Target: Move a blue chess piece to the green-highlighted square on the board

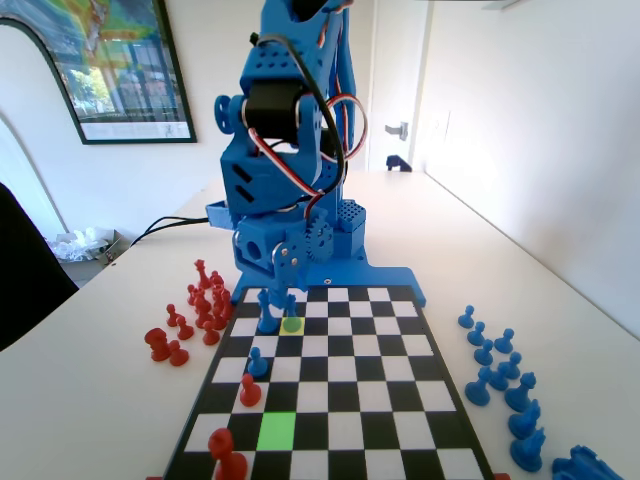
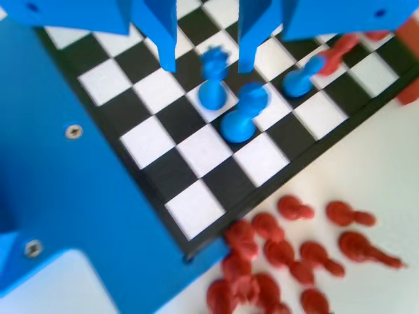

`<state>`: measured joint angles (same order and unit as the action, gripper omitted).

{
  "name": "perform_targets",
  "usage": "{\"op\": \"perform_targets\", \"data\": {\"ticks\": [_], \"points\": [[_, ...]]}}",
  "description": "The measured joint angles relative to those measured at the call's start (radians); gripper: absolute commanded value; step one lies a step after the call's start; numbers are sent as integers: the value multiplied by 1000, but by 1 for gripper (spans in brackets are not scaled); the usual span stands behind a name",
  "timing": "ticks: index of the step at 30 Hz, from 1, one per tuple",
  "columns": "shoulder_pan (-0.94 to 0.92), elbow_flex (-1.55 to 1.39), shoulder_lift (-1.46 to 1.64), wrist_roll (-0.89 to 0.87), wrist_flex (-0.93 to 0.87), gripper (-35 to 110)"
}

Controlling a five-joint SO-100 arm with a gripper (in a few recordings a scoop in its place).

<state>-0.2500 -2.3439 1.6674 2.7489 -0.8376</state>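
Note:
My gripper (image 2: 207, 65) hangs open low over the board's (image 2: 196, 209) rows near the arm. A small blue chess piece (image 2: 213, 88) with a knobby head stands upright on a white square between the two jaws, and neither jaw touches it. In the fixed view the gripper (image 1: 277, 303) is at the arm's end of the board (image 1: 440, 420), over the same blue chess piece (image 1: 291, 322), which stands on the yellow-tinted square. The green-highlighted square (image 1: 277, 430) lies bare several rows nearer the camera, close to the board's near edge.
A taller blue piece (image 2: 241, 116) stands right beside the held-between one. Farther along that column are a blue pawn (image 1: 258, 363) and a red pawn (image 1: 250, 390). A red piece (image 1: 228, 455) stands left of the green square. Loose red pieces (image 1: 200, 305) lie left of the board, blue ones (image 1: 500, 370) right.

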Motion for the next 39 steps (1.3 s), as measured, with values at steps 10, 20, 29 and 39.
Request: {"op": "perform_targets", "data": {"ticks": [10,20,29,39], "points": [[3,-18,0,2,32,13],[11,-18,-21,-23,34,12],[9,15,-55,-23,28,12],[8,52,-74,-23,20,7]]}}
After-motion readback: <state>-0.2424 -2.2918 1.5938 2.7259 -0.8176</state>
